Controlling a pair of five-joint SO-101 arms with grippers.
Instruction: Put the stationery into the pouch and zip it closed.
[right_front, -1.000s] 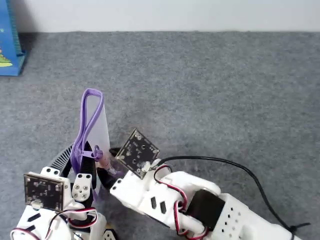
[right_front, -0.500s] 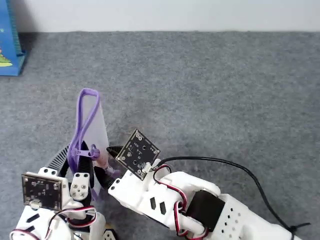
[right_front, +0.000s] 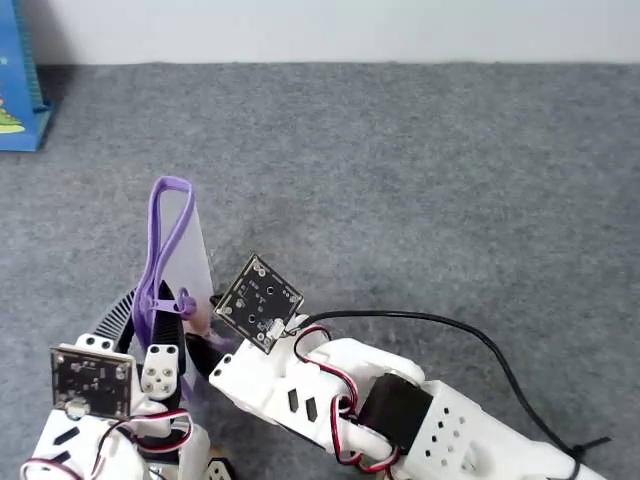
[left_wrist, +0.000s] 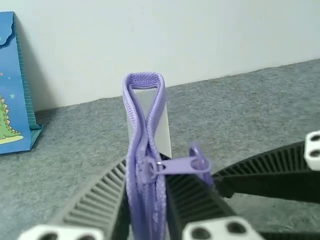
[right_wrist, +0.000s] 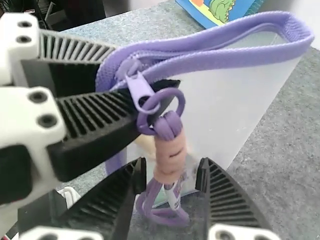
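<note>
Left gripper (left_wrist: 146, 172) jaws clamped on the upright purple-zipped pouch (right_front: 194, 252); right gripper (right_wrist: 171, 164) jaws part open astride the zip-pull cord (right_wrist: 168, 146), not gripping.

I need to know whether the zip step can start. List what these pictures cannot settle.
Contents of the pouch: in the right wrist view, its frosted wall blurs them to a pale shape.
Pouch bottom: in the left wrist view, it sits below the left gripper and is cut off by the frame edge.
Zipper track behind the slider: in the left wrist view, it is squeezed between the gripper's fingers, then cut off.
</note>
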